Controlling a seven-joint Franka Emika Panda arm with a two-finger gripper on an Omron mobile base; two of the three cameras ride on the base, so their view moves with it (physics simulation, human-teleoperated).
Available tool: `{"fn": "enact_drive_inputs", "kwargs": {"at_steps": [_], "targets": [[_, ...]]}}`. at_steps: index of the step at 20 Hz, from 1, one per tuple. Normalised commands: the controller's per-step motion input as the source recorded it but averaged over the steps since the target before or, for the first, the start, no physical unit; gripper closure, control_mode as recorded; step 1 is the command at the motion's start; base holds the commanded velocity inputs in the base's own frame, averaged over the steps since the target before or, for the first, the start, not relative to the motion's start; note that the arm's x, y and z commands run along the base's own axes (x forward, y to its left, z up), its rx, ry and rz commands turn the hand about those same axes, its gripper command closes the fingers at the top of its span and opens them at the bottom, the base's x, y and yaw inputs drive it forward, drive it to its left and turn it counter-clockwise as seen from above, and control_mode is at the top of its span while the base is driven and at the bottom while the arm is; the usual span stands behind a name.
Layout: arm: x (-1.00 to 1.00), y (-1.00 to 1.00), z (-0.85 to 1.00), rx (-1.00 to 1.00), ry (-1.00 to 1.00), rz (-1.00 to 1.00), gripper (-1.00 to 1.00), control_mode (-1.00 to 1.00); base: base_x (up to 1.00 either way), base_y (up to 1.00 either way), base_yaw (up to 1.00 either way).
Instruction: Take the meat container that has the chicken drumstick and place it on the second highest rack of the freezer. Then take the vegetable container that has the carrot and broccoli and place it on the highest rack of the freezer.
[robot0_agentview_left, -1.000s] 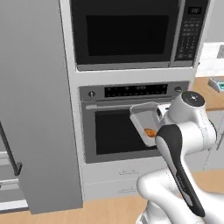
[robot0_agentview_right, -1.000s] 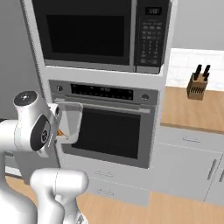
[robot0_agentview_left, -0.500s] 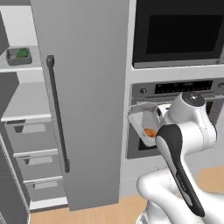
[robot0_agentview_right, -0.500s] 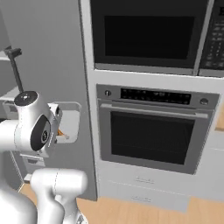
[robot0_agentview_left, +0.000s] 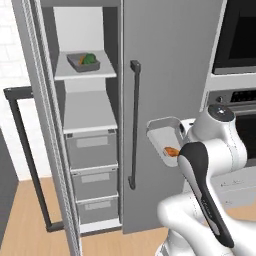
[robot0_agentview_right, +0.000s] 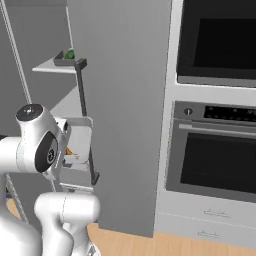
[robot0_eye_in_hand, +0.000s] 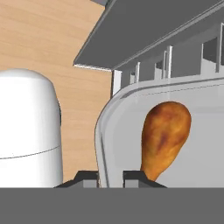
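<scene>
— Two containers matter; where are they?
— One, with the carrot and broccoli (robot0_agentview_left: 88, 59), sits on the freezer's (robot0_agentview_left: 170, 75) highest rack (robot0_agentview_left: 85, 73). The meat container (robot0_agentview_left: 165, 139), holding the chicken drumstick (robot0_eye_in_hand: 165, 132), is pinched at its rim by the gripper (robot0_eye_in_hand: 110, 177).
— Which step?
— Probably carrying the meat tray; next it needs swinging around the door onto the bare shelf (robot0_agentview_left: 89, 116) below.
</scene>
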Motion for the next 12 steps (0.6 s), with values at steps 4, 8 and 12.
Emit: {"fn": "enact_drive_inputs", "kwargs": {"at_steps": [4,8,12], "targets": [[0.0,0.0,0.0,0.0,0.0,0.0,1.0,1.0,0.0,0.54,0.0],[0.0,0.0,0.0,0.0,0.0,0.0,1.0,1.0,0.01,0.05,0.07],[0.0,0.0,0.0,0.0,0.0,0.0,1.0,1.0,0.01,0.01,0.06]]}}
